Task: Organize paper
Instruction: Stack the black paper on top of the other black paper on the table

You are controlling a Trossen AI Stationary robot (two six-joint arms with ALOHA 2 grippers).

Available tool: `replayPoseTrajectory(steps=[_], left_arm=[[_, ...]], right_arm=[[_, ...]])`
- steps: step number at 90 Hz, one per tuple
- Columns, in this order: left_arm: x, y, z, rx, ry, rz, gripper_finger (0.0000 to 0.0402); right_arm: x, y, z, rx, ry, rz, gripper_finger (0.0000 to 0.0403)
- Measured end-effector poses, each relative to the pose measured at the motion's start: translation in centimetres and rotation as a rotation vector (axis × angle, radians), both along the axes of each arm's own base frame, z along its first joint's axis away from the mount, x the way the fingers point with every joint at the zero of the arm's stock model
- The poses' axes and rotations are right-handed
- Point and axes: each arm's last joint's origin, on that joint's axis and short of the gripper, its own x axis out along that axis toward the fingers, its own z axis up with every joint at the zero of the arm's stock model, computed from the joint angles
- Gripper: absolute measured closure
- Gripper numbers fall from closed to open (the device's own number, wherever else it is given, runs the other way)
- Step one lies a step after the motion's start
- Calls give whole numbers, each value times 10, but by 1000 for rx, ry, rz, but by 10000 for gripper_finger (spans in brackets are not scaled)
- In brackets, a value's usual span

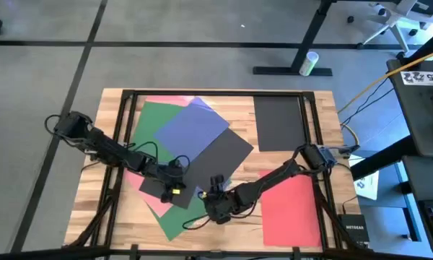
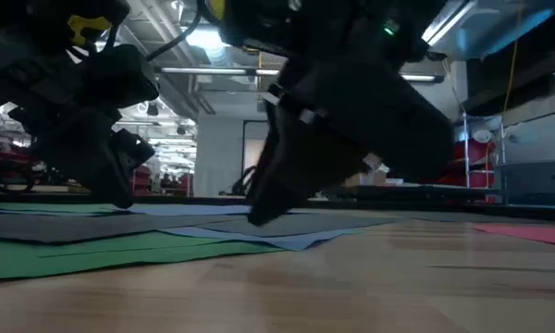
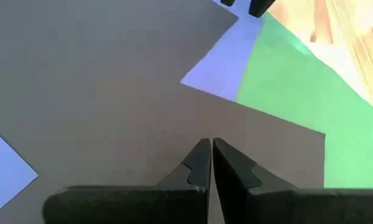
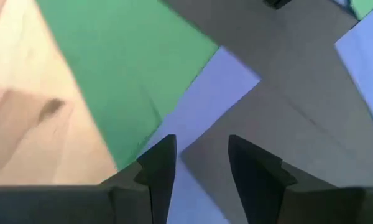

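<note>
Both arms are working the messy pile near the front middle of the tabletop [image 1: 303, 231], so I'm using the big tilted black sheet [image 1: 215, 155] as the landmark.

The left claw [image 1: 175, 189] is sitting on the near corner of that black sheet, fingers clenched together with nothing pinched between them (the left wrist view shows them closed flat over the dark paper). The right claw [image 1: 215, 206] is just past the same sheet's near edge, released, jaws apart and straddling a bit of blue sheet [image 4: 205, 93] that is poking out between the green sheet [image 1: 155, 126] and the black one.

The rest of the paper: a pink sheet [image 1: 148, 200] is peeking out under the green one, a second black sheet [image 1: 279, 123] is lying apart toward the far right of the landmark, and a red sheet [image 1: 292, 209] is lying to its near right.

My take on doing this well: keep the left claw pressing down as an anchor, and have the right one come in low and shallow on the blue edge so it's catching one sheet only. Thin paper slides and buckles easily, so go slow.
</note>
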Motion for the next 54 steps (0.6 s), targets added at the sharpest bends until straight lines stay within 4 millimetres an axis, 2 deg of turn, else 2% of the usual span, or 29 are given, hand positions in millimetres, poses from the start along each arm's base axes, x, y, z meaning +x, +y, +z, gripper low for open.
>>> replayPoseTrajectory(steps=[17, 54], left_arm=[[0, 0, 0, -2, 0, 2, 402], [0, 0, 0, 1, 0, 0, 402]], right_arm=[[-2, -2, -6, 3, -5, -4, 264], [2, 0, -5, 30, -48, -6, 264]])
